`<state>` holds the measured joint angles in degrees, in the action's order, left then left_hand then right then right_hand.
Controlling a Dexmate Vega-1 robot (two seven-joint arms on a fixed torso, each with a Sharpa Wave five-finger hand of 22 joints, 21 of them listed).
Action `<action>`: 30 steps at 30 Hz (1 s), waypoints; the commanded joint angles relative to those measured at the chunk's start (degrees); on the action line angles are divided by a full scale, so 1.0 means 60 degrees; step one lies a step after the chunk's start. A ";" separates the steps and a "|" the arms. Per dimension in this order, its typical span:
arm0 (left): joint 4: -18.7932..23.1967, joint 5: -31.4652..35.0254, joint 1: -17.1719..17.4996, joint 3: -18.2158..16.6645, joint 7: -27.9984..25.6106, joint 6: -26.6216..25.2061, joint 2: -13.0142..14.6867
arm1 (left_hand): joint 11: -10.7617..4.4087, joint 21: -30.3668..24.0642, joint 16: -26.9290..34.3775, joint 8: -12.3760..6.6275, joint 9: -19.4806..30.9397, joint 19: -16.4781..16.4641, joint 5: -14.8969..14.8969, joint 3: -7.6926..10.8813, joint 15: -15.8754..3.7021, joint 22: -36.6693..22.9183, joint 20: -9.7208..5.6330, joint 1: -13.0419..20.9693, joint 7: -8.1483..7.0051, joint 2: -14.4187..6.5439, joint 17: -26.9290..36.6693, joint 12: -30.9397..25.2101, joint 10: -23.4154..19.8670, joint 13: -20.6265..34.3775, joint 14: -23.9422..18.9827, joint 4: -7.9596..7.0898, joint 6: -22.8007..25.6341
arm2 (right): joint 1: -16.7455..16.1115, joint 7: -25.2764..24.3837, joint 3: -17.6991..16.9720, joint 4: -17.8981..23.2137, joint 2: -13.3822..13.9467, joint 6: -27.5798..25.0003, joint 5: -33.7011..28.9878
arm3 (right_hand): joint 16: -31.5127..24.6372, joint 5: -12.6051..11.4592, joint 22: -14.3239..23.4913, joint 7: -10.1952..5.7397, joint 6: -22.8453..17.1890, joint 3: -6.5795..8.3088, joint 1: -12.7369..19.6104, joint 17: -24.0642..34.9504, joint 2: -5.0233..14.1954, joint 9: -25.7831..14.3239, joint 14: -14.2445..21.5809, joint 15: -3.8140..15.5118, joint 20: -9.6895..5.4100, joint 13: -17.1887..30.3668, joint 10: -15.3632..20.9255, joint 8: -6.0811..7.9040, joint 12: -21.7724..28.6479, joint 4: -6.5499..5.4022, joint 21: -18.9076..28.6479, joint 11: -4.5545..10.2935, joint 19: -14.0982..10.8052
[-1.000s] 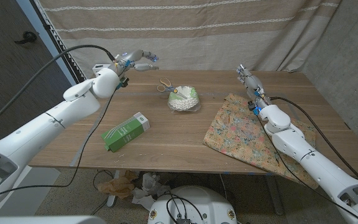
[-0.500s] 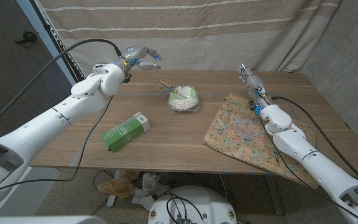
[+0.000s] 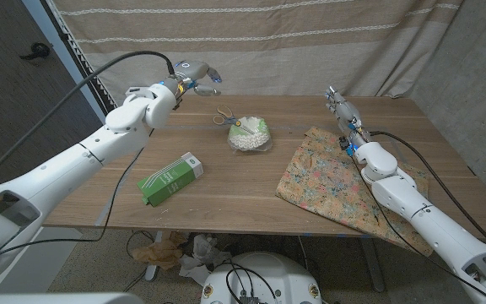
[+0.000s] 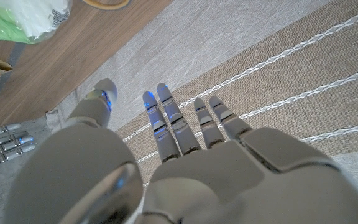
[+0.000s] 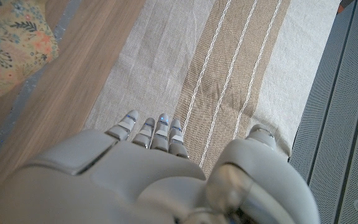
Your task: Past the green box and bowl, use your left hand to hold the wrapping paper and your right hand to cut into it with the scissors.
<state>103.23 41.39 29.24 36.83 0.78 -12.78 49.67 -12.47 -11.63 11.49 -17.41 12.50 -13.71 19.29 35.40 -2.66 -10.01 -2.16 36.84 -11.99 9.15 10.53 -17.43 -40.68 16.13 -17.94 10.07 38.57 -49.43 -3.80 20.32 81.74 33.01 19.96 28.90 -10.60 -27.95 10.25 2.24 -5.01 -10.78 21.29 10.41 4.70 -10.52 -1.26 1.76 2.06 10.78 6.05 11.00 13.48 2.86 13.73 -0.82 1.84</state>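
Both the left hand (image 3: pixel 194 77) and right hand (image 3: pixel 338 105) hang empty, fingers apart; the left should approach the scissors (image 3: pixel 224 116) handles squarely.

Backdrop: beige curtain (image 3: pixel 260 42) with pale stripes behind the table.
Table: wooden top (image 3: pixel 226 181).
Left wall: dark panel (image 3: pixel 15 76).
Floor: speckled carpet, crumpled paper (image 3: pixel 171 251) underneath.

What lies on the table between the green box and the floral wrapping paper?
In the head view, the bowl with the scissors at its far rim sits between green box and wrapping paper, slightly farther back; otherwise bare wood.
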 commanded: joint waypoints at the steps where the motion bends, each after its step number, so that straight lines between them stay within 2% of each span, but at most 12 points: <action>1: -0.0253 0.0131 -0.0283 0.0098 0.0690 0.0478 -0.0195 | 0.0020 0.0058 -0.0050 -0.0014 0.0025 -0.0023 0.0044 0.0218 -0.1620 -0.0020 -0.0216 0.0348 0.0067 -0.0103 0.0033 0.0050 -0.0014 0.0047 -0.0007 0.0014 0.0104 | 0.0032 0.0048 -0.0028 0.0066 0.0039 -0.0046 0.0035 | -0.0001 -0.0070 0.0045 -0.0003 0.0018 -0.0003 0.0110 0.0015 0.0051 -0.0029 -0.0027 0.0016 0.0054 0.0044 0.0046 0.0013 0.0049 0.0043 -0.0012 0.0010 -0.0016; 5: -0.0572 -0.0025 -0.0493 0.0199 0.0898 0.0847 -0.0321 | 0.0023 0.0067 -0.0071 0.0017 0.0036 -0.0005 0.0026 0.0255 -0.1609 -0.0019 -0.0179 0.0415 0.0046 -0.0093 0.0031 0.0083 0.0033 0.0047 0.0046 0.0016 0.0037 | 0.0026 0.0048 -0.0026 0.0083 0.0053 -0.0080 0.0038 | 0.0000 -0.0069 0.0046 0.0015 0.0030 -0.0001 0.0118 0.0015 0.0064 -0.0029 -0.0034 0.0006 0.0047 0.0045 0.0049 0.0011 0.0048 0.0046 -0.0022 -0.0051 -0.0020; 7: -0.0710 -0.0059 -0.0584 0.0265 0.0955 0.1024 -0.0384 | 0.0028 0.0069 -0.0103 0.0036 0.0045 0.0000 0.0008 0.0275 -0.1599 -0.0019 -0.0178 0.0463 -0.0013 -0.0062 0.0026 0.0123 0.0100 0.0044 0.0133 0.0015 0.0009 | 0.0026 0.0047 -0.0024 0.0056 0.0039 -0.0060 0.0038 | 0.0001 -0.0070 0.0046 0.0021 0.0028 0.0002 0.0125 0.0015 0.0073 -0.0029 -0.0039 -0.0002 0.0051 0.0046 0.0040 0.0013 0.0043 0.0048 -0.0029 0.0011 -0.0018; 10: -0.0852 -0.0116 -0.0671 0.0317 0.1038 0.1193 -0.0453 | 0.0030 0.0073 -0.0116 0.0023 0.0055 0.0013 -0.0016 0.0277 -0.1586 -0.0020 -0.0148 0.0480 0.0030 -0.0002 0.0026 0.0163 0.0158 0.0045 0.0195 0.0001 0.0062 | 0.0003 0.0020 -0.0042 0.0078 0.0030 -0.0075 0.0066 | -0.0003 -0.0069 0.0047 0.0014 0.0029 0.0007 0.0136 0.0015 0.0087 -0.0029 -0.0034 0.0017 0.0048 0.0046 0.0063 0.0016 0.0050 0.0052 -0.0037 0.0084 -0.0027; 22: -0.1401 0.0369 -0.1205 0.0771 0.1246 0.1923 -0.0699 | 0.0029 0.0085 -0.0089 -0.0005 0.0078 0.0056 -0.0047 0.0178 -0.1562 -0.0025 -0.0134 0.0359 0.0039 0.0177 0.0038 0.0202 0.0182 0.0056 0.0222 -0.0052 0.0171 | -0.0011 0.0014 -0.0063 0.0103 0.0060 -0.0082 0.0064 | -0.0010 -0.0070 0.0048 -0.0005 0.0029 0.0021 0.0171 0.0013 0.0119 -0.0029 -0.0021 0.0032 0.0057 0.0047 0.0059 0.0022 0.0043 0.0067 -0.0058 0.0113 -0.0030; 30: -0.1607 0.0706 -0.1610 0.1076 0.1844 0.2241 -0.0823 | 0.0029 0.0062 -0.0086 -0.0043 0.0099 0.0006 -0.0040 0.0109 -0.1577 -0.0027 -0.0149 0.0282 0.0024 0.0218 0.0044 0.0215 0.0160 0.0072 0.0272 -0.0072 0.0289 | -0.0062 0.0008 -0.0076 0.0118 0.0050 -0.0151 0.0147 | 0.0033 -0.0070 0.0049 -0.0009 0.0028 0.0031 0.0199 0.0013 0.0142 -0.0029 -0.0136 0.0026 0.0075 0.0047 0.0057 0.0028 0.0038 0.0080 -0.0091 0.0114 0.0002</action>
<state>97.34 43.73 24.05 39.98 8.78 -2.50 46.63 -12.47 -11.23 10.80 -17.41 12.94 -13.49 19.06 36.31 -2.35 -10.00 -2.37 38.77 -11.76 10.09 10.52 -16.31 -39.65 16.38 -16.58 9.57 39.40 -49.47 -3.64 19.97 82.32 33.31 19.56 29.21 -10.63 -27.95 10.25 2.24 -5.00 -10.64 21.90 10.41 5.31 -10.52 -1.25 1.75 2.06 10.77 6.25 11.00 13.48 2.99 13.30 -0.61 1.84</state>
